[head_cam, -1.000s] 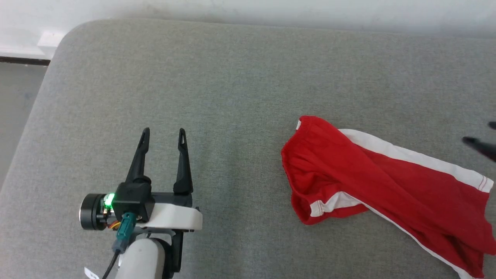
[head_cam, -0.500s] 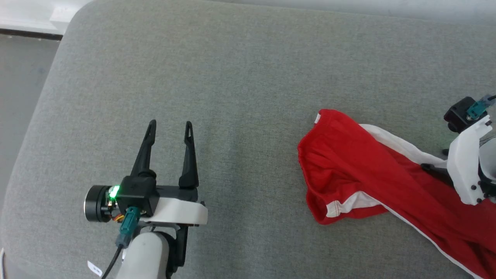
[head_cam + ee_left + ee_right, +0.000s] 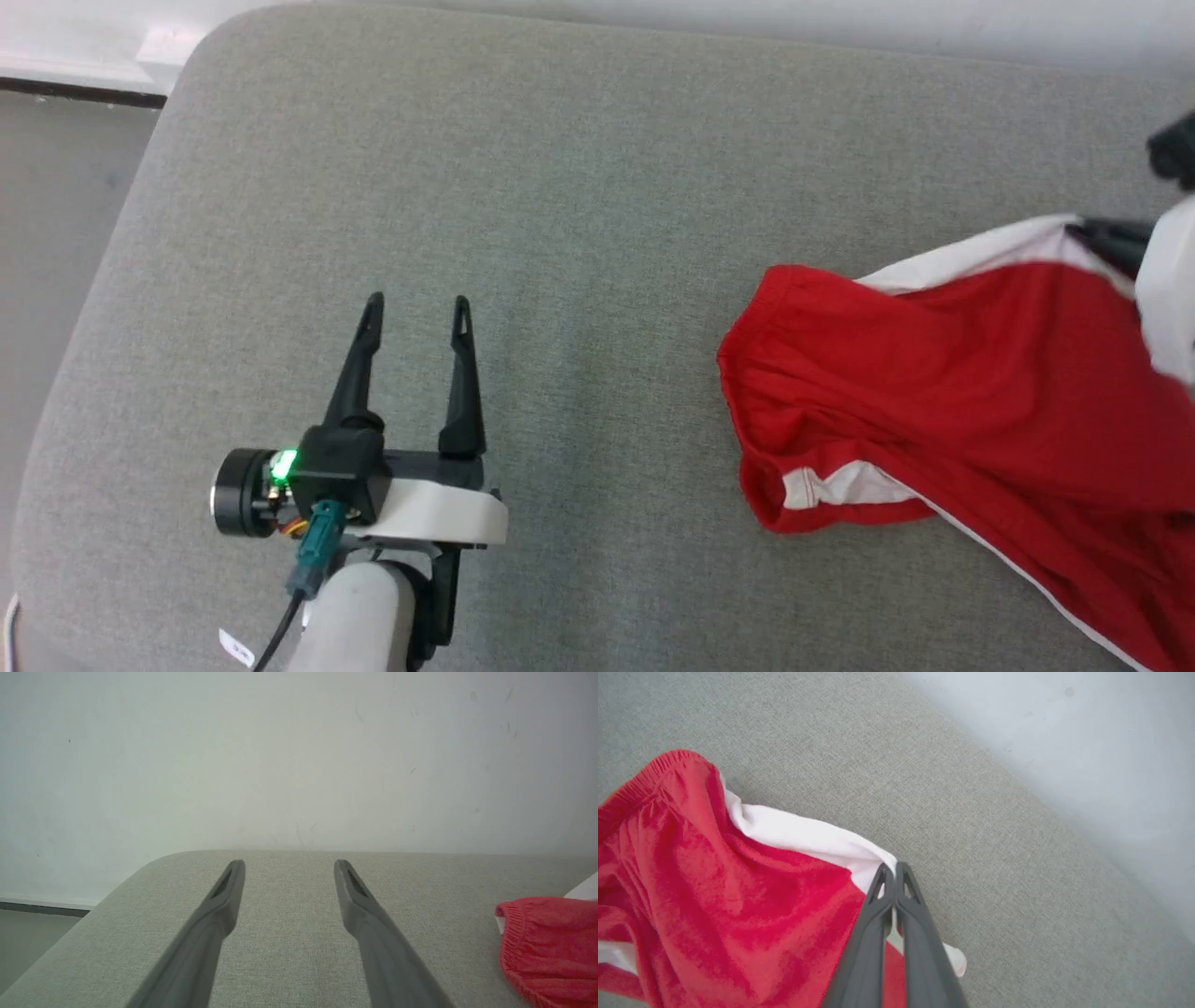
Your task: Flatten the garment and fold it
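Grey cushion (image 3: 579, 187) was broad and flat, wall (image 3: 280, 765) behind its far edge. Garment (image 3: 934, 373) lay rumpled on cushion's right part, waistband toward cushion's middle, white side stripe (image 3: 803, 835) along far side. Right gripper (image 3: 893, 870) — jaws pinched together on stripe's edge, fabric drawn taut toward it. Left gripper (image 3: 417, 303) hovered over cushion's left part — jaws wide, empty.

the garment (image 3: 934, 373) is bright red, with a white side stripe (image 3: 971, 257) along its far edge and a thin white line along its near edge. the counter (image 3: 560, 233) is a finely flecked grey weave. the left gripper (image 3: 417, 303) has black fingers, a white wrist shell (image 3: 439, 518), a glowing green light (image 3: 283, 462) and a teal plug (image 3: 317, 551). the wall (image 3: 280, 765) is plain off-white.
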### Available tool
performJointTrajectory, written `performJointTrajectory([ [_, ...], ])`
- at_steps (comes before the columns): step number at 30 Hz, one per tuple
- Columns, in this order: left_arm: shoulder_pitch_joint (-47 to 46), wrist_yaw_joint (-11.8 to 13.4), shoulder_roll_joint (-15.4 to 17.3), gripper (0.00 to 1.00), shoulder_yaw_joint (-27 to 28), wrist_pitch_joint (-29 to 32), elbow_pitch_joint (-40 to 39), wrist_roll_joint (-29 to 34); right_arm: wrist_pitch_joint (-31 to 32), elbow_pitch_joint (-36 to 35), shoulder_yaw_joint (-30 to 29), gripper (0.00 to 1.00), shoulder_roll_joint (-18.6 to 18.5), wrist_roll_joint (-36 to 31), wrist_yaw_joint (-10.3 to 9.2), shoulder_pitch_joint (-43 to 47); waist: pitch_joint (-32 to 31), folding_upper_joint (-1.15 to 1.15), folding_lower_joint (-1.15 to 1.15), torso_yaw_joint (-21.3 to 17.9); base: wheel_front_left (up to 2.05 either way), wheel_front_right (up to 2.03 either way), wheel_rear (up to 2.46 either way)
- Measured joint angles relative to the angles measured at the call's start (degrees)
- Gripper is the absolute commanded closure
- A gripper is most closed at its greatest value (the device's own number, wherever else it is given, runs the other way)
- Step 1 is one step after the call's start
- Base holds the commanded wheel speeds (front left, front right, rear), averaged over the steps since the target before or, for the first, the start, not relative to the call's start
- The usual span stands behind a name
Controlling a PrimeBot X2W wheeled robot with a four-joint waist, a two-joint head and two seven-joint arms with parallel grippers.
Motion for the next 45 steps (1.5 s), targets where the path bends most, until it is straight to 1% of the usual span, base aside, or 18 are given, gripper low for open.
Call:
performJointTrajectory([
  [3, -0.23, 0.01, -0.02, 0.0, -1.19, 0.0, -0.09, -0.37, -0.65, 1.88, -0.86, 1.0, 0.75, -0.1, 0.0, -2.78, 0.47, 0.01, 0.0, 0.75, 0.0, 0.0, 0.0],
  [7, -0.62, 0.09, 0.01, 0.0, -1.36, 0.0, -0.46, -0.73, -2.48, 7.35, -0.87, 1.0, 2.53, -5.25, 0.0, -7.34, 1.89, 0.0, 0.0, 1.59, 0.0, 0.0, 0.0],
  [9, -1.32, 0.16, -0.01, 0.0, -1.77, 0.0, -0.55, -0.8, -4.81, 12.32, -1.41, 1.0, 4.1, -8.16, 0.0, -9.2, 2.76, 0.0, 0.0, 1.97, 0.0, 0.0, 0.0],
  [13, -2.8, 0.57, 0.0, 0.0, -3.08, 0.01, -0.73, -1.36, -5.69, 24.04, -0.59, 1.0, 9.06, -12.48, 0.0, -10.16, 4.64, 0.0, 0.01, 2.91, 0.0, 0.0, 0.0],
  [15, -3.61, 0.6, -0.02, 0.0, -3.9, 0.0, -0.65, -1.81, -4.37, 29.26, 0.36, 1.0, 11.72, -12.29, 0.0, -8.61, 5.27, 0.0, 0.02, 3.66, 0.0, 0.0, 0.0],
  [17, -4.05, 0.81, 0.0, 0.0, -4.32, 0.0, -0.62, -1.86, -2.76, 32.05, 1.3, 1.0, 14.13, -11.06, -0.25, -6.4, 5.68, 0.0, 0.0, 4.34, 0.0, 0.0, 0.0],
  [19, -4.3, 1.08, 0.0, 0.0, -4.25, 0.0, -0.58, -1.85, -3.75, 33.43, 0.73, 1.0, 14.82, -9.79, -0.51, -6.64, 5.82, 0.0, -0.02, 4.6, 0.0, 0.0, 0.0],
  [20, -4.31, 1.08, 0.02, 0.0, -4.08, 0.0, -0.53, -1.68, -4.89, 34.09, 0.53, 0.59, 15.3, -9.25, -0.51, -6.61, 5.81, 0.0, -0.01, 4.53, 0.0, 0.0, 0.0],
  [21, -4.31, 1.05, 0.01, 0.0, -3.81, 0.0, -0.42, -1.51, -6.75, 34.48, 0.54, 0.0, 15.67, -9.13, -0.51, -6.5, 5.74, 0.0, 0.0, 4.38, 0.0, 0.0, 0.0],
  [24, -4.31, 0.37, 0.14, 0.0, -2.78, 0.0, 0.02, -0.42, -14.25, 35.72, 1.19, 0.0, 16.48, -10.73, -0.45, -6.39, 5.09, 0.0, 0.0, 3.79, 0.0, 0.0, 0.0],
  [27, -4.31, -1.21, 0.9, 0.0, -1.74, 0.0, 0.41, -0.14, -23.61, 36.29, 1.12, 0.0, 17.33, -12.76, -0.11, -6.36, 3.94, 0.0, 0.0, 2.78, 0.0, 0.0, 0.0],
  [30, -4.38, -3.21, 2.41, 0.0, -0.69, -0.01, 0.86, -0.07, -31.47, 36.19, -1.0, 0.0, 18.0, -13.17, -0.07, -5.89, 2.36, 0.0, -0.01, 1.31, 0.0, 0.0, 0.0],
  [32, -4.6, -4.8, 3.52, 0.0, 0.08, 0.0, 1.52, -0.19, -34.37, 34.5, -2.08, 0.0, 18.4, -12.83, -0.07, -4.89, 1.1, 0.0, 0.0, 0.03, 0.0, 0.0, 0.0],
  [35, -5.84, -8.17, 5.78, 0.0, 0.48, 0.0, 3.71, -0.32, -36.52, 30.41, -4.66, 0.0, 18.4, -13.7, -0.05, -3.1, -0.96, 0.0, -0.01, -2.43, 0.0, 0.0, 0.0],
  [37, -7.09, -10.58, 7.03, 0.0, 0.33, -0.01, 6.27, -0.81, -36.85, 26.79, -8.26, 0.0, 17.96, -14.78, -0.05, -1.72, -2.35, 0.0, -0.01, -4.21, 0.0, 0.0, 0.0],
  [39, -8.8, -12.6, 8.31, 0.0, -0.65, 0.21, 9.65, -1.51, -37.0, 21.6, -14.04, 0.0, 17.23, -17.26, -0.07, 0.54, -3.65, 0.0, -0.01, -5.92, 0.0, 0.0, 0.0],
  [41, -11.33, -14.18, 9.49, 0.0, -2.53, 2.21, 11.66, -2.61, -37.05, 15.57, -20.93, 0.0, 16.82, -20.74, -0.07, 4.38, -4.95, 0.0, -0.01, -7.56, 0.0, 0.0, 0.0],
  [45, -17.45, -15.22, 11.76, 0.0, -8.12, 8.71, 12.92, -6.34, -37.04, 4.8, -34.42, 0.0, 18.04, -29.38, -0.07, 17.39, -7.13, 0.0, -0.01, -10.64, 0.0, 0.0, 0.0],
])
